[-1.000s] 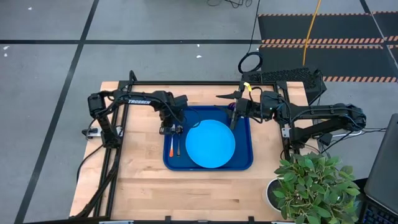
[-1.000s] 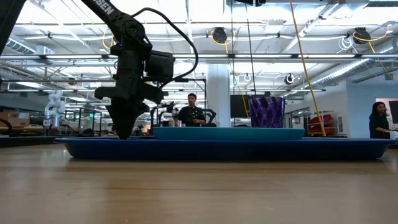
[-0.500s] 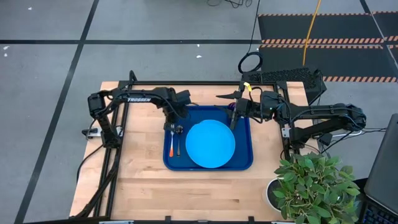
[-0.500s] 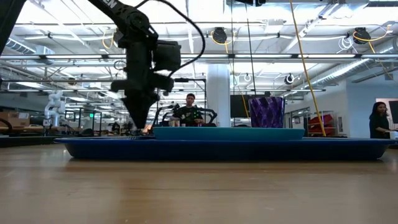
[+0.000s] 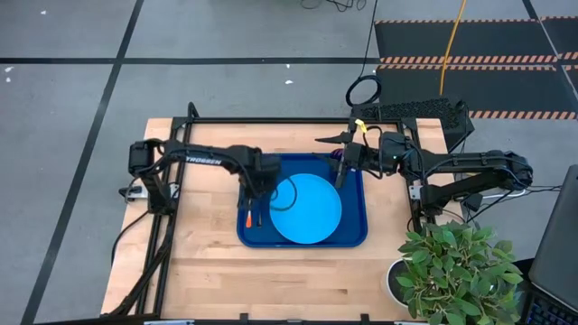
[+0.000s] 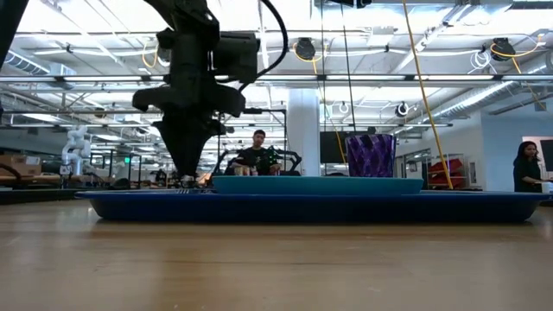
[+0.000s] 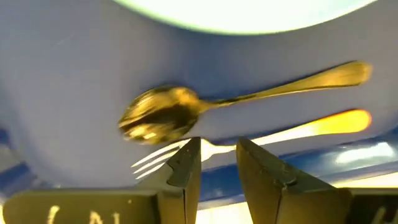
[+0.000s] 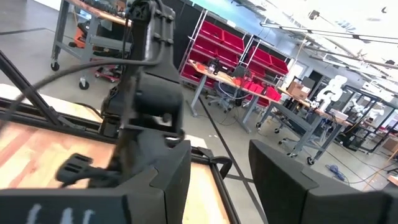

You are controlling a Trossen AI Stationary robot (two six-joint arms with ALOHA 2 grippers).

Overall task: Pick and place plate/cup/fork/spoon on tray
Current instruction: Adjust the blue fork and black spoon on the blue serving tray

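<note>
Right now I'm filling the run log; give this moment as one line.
left hand: open, over fork and spoon | right hand: open, empty, beside cup | plate on tray

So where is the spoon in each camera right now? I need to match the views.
High view: the spoon lies in the tray, left of the plate, beside the fork.
Low view: not distinguishable behind the tray rim.
Left wrist view: spoon lies just beyond the left hand, between the plate and the fork.
Right wrist view: not in it.
Shared landmark: the plate's edge.
</note>
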